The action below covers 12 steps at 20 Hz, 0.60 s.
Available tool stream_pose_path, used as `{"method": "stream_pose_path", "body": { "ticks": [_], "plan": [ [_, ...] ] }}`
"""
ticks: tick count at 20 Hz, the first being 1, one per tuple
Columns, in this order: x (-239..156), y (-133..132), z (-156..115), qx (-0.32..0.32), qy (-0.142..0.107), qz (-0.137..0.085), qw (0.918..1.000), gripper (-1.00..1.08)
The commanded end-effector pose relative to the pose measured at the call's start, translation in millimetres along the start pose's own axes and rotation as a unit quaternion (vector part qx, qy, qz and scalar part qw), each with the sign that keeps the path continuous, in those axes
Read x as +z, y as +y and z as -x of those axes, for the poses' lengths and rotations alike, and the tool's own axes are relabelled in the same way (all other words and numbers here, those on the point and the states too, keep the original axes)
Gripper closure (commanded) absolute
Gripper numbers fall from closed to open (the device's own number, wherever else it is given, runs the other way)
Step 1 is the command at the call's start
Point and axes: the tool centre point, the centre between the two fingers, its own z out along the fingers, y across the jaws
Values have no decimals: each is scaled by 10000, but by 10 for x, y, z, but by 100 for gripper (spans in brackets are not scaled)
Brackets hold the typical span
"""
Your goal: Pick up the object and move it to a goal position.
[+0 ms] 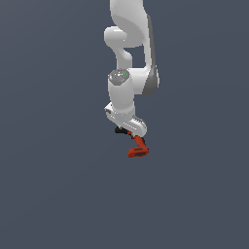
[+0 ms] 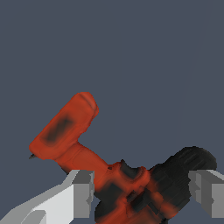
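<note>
Claw (image 2: 142,192) spread astride small red L-shaped cordless drill (image 2: 100,162), pads apart from it | step: grasp | next: close on black-nosed body, lift.

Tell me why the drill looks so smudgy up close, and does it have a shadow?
In the wrist view the drill has smeared red and black patches and soft edges, a coarse rendered surface between the hand's grey fingers. In the exterior view it is tiny, under the white arm, and no shadow shows on the flat grey background; lighting looks even, without glare.
</note>
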Motion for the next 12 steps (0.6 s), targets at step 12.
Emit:
{"method": "stream_pose_path", "body": {
  "ticks": [12],
  "plan": [
    [291,388,234,2439,52,-158,9697,-60]
  ]
}}
